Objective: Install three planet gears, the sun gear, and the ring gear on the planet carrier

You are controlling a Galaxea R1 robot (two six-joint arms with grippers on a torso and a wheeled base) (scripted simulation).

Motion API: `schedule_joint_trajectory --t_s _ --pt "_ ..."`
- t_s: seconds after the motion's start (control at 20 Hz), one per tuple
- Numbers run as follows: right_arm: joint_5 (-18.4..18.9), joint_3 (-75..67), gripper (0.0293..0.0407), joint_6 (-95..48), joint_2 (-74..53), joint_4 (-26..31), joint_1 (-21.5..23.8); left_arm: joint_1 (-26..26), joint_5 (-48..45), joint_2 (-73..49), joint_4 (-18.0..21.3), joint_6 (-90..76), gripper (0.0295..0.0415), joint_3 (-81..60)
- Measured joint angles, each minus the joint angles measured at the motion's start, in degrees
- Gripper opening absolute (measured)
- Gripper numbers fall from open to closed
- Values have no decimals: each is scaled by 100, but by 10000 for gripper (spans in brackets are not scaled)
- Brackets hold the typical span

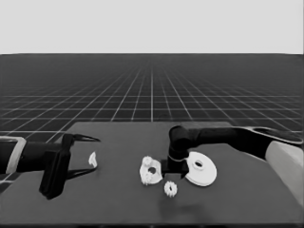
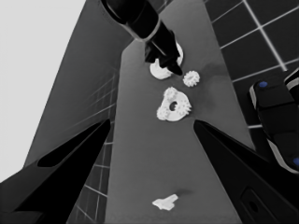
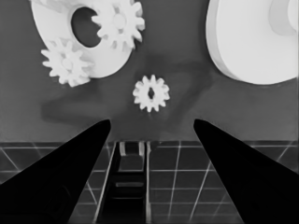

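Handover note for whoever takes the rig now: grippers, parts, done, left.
Right gripper: jaws open, empty, over the table between the smaller round part and the larger round part.
Left gripper: parked at the left end, jaws open; thin white piece lies there, not held.
Done: two gears sit on the smaller round part.
Left: loose gear near the front edge, then the larger round part on top.

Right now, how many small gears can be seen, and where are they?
3. Two sit on the smaller round part: gears at and. One loose gear lies on the table in front of it. None appear hidden.
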State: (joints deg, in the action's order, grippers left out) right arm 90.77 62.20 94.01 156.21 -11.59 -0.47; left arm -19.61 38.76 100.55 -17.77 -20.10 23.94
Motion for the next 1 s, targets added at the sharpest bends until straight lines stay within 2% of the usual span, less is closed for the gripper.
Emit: schedule_joint_trajectory --t_s 0.05,0.15,0.25,0.5,0.6,0.65,1.0 --pt "11 182 385 -163 24 -601 -553 0 0 0 0 0 385 0" --pt "-68 496 385 -412 71 -1135 -1136 0 0 0 0 0 385 0" --pt "-124 639 385 -515 97 -1304 -1307 0 0 0 0 0 385 0" --pt "-155 711 385 -565 111 -1384 -1382 0 0 0 0 0 385 0" --pt "-156 714 314 -568 112 -1388 -1385 0 0 0 0 0 385 0" --pt "-156 715 310 -568 112 -1389 -1384 0 0 0 0 0 385 0" --pt "-156 716 310 -569 112 -1391 -1382 0 0 0 0 0 385 0"
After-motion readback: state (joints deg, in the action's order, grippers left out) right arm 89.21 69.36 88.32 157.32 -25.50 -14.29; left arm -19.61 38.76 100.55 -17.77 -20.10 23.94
